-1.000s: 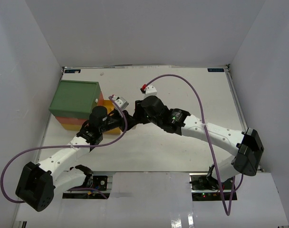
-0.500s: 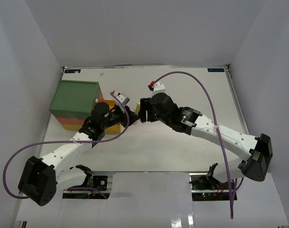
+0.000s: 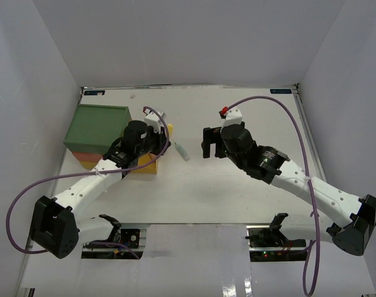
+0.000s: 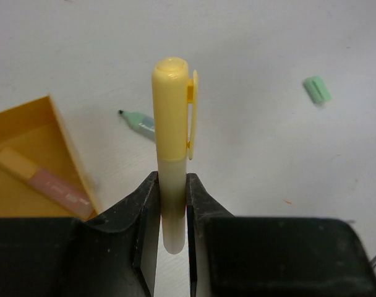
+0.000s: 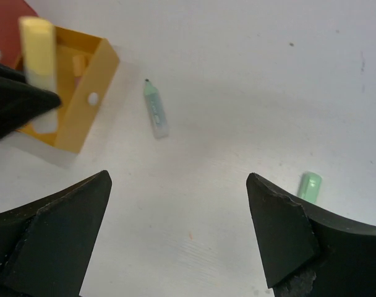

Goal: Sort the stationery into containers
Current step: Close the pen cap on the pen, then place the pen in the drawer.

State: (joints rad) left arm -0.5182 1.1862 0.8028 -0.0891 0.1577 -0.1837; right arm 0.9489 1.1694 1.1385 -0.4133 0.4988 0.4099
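Observation:
My left gripper (image 4: 172, 179) is shut on a yellow highlighter (image 4: 172, 136), which stands up between its fingers just right of the open yellow drawer (image 4: 64, 142). An orange-pink highlighter (image 4: 42, 182) lies inside that drawer. A teal pen (image 5: 155, 110) without its cap lies on the table beside the drawer, and its teal cap (image 5: 309, 186) lies further right. My right gripper (image 5: 179, 179) hangs open and empty above bare table between pen and cap. From above, the left gripper (image 3: 165, 137) is at the drawer's far corner and the right gripper (image 3: 206, 143) stands apart to its right.
The containers are stacked at the left: a dark green box (image 3: 98, 125) over a red one (image 3: 83, 158), with the yellow drawer (image 3: 148, 166) pulled out toward the middle. White walls enclose the table on three sides. Purple cables loop over both arms.
The right gripper has opened wide and drawn back to the right, away from the left gripper. The left gripper has shifted slightly farther back with the yellow highlighter. The teal pen now shows on the table.

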